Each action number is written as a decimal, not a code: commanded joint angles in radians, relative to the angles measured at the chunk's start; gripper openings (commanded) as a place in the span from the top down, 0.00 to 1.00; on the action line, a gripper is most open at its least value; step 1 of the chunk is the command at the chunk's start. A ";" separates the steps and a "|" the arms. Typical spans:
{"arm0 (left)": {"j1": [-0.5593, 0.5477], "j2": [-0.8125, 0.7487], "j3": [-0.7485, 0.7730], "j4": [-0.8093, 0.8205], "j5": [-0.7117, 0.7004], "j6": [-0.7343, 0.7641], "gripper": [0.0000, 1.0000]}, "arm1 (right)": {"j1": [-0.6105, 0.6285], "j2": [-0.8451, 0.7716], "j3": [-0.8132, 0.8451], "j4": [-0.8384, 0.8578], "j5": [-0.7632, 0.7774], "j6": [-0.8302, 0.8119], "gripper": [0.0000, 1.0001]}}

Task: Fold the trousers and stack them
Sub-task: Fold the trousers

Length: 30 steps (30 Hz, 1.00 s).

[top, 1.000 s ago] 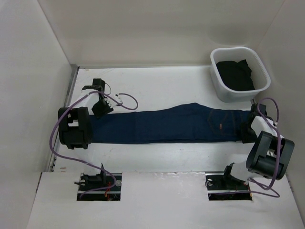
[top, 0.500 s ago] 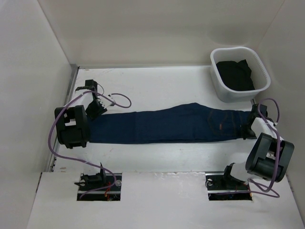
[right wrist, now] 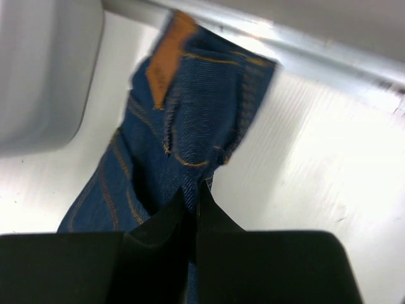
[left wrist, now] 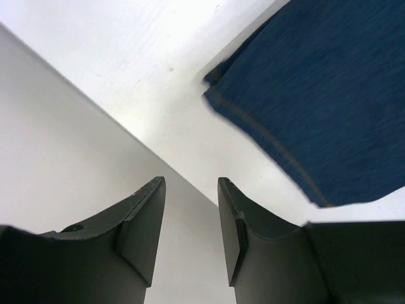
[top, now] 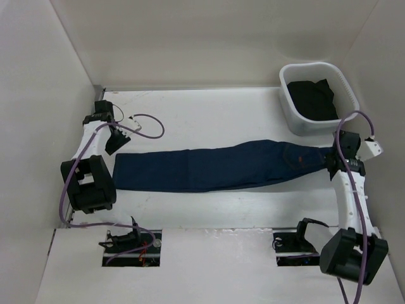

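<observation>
Denim jeans [top: 215, 166] pinched at the waist, hem free
Right gripper [right wrist: 193, 195], blurred, seems clamped on the waistband; left gripper [left wrist: 190, 190] hangs parted just beside the hem. Jeans lie stretched across the table [top: 209, 120]; take the hem squarely before folding.

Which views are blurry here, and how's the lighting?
Top external: sharp, evenly lit, no glare on the trousers. Left wrist: the trouser hem is smeared, while the left end effector is crisp. Right wrist: the denim and tan patch are soft and smeared, and the right end effector is a dark, underexposed silhouette.
</observation>
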<state>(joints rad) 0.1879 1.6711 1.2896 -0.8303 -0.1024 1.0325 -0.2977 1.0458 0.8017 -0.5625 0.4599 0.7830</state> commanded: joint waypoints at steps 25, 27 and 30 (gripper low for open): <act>0.032 0.211 0.008 0.000 0.018 -0.132 0.69 | 0.979 -0.115 0.232 0.142 0.328 -0.725 1.00; 0.020 0.213 -0.001 0.003 0.020 -0.137 0.72 | 1.051 -0.038 0.266 0.171 0.330 -0.746 1.00; 0.002 0.210 -0.016 0.008 0.018 -0.137 0.73 | 1.133 0.058 0.280 0.232 0.298 -0.783 1.00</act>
<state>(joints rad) 0.2081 1.9026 1.2591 -0.8265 -0.1066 0.9176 0.7773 1.0435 1.0409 -0.4309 0.7242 0.0551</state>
